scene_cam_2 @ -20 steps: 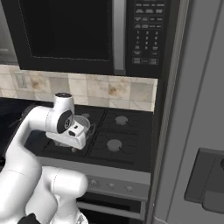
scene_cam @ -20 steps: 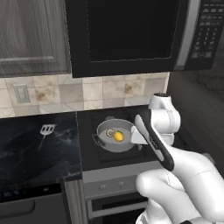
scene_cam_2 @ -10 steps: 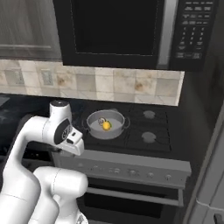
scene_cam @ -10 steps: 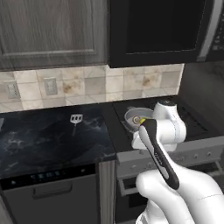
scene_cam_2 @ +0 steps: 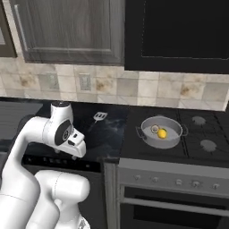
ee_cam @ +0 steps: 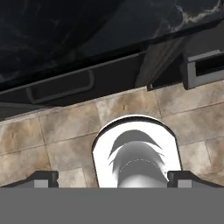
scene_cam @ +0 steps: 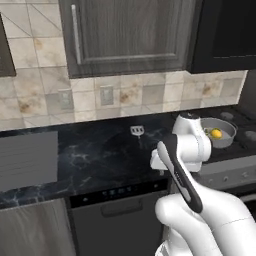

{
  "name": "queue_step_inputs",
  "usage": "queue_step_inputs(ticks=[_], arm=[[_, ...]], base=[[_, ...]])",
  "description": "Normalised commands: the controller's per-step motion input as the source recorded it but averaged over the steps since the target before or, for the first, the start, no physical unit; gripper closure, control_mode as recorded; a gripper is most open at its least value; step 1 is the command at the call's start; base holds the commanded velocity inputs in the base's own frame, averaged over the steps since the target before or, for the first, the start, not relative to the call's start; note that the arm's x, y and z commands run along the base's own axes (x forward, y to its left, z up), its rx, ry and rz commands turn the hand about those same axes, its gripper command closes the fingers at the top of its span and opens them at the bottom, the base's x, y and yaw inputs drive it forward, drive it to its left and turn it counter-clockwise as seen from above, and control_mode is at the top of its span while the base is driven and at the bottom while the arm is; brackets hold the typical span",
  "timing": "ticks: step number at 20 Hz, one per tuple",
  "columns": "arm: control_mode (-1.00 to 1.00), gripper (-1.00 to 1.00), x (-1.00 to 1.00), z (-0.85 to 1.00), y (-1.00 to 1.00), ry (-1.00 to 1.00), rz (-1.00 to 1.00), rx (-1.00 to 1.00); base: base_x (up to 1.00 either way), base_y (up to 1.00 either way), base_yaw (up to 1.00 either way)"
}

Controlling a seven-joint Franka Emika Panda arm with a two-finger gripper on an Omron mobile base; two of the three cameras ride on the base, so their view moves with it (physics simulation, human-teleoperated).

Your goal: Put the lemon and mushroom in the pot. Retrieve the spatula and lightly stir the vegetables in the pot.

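Observation:
The spatula [scene_cam: 137, 131] [scene_cam_2: 99, 116], with its light slotted head and thin dark handle, lies on the black counter near the tiled wall. To its right, on the stove, stands the grey pot [scene_cam: 227, 140] [scene_cam_2: 148, 133]. Inside it lie the yellow lemon [scene_cam: 216, 133] [scene_cam_2: 162, 133] and the small mushroom [scene_cam_2: 154, 129]. My gripper [ee_cam: 113, 179] points down past the counter's front edge, over the tiled floor. It is open, its fingertips [ee_cam: 43, 178] spread wide with nothing between them. It is in front of the spatula and left of the pot.
The black marble counter [scene_cam: 100, 155] runs left from the stove [scene_cam_2: 201, 143], with a dishwasher front [scene_cam: 120, 200] below it. Dark wall cabinets [scene_cam: 130, 35] hang above, and outlets sit in the tiled backsplash. A grey panel [scene_cam: 25, 160] lies at the counter's left.
The base has driven left, so the whole scene has slid right: the pot is now at the side and the spatula near the middle. The gripper stays open.

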Motion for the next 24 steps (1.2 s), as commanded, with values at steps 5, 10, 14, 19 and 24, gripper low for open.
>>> queue_step_inputs(ticks=[5,10,14,19,24], arm=[[1.0,-1.0,0.0,0.0,0.0,0.0,0.0,0.0],[1.0,-1.0,0.0,0.0,0.0,0.0,0.0,0.0],[1.0,-1.0,0.0,0.0,0.0,0.0,0.0,0.0],[1.0,-1.0,0.0,0.0,0.0,0.0,0.0,0.0],[1.0,-1.0,0.0,0.0,0.0,0.0,0.0,0.0]], base=[[0.59,0.33,-0.01],[0.79,-0.27,-0.01],[0.56,-0.04,-0.01],[0.04,0.0,0.0],[0.48,0.06,0.0]])
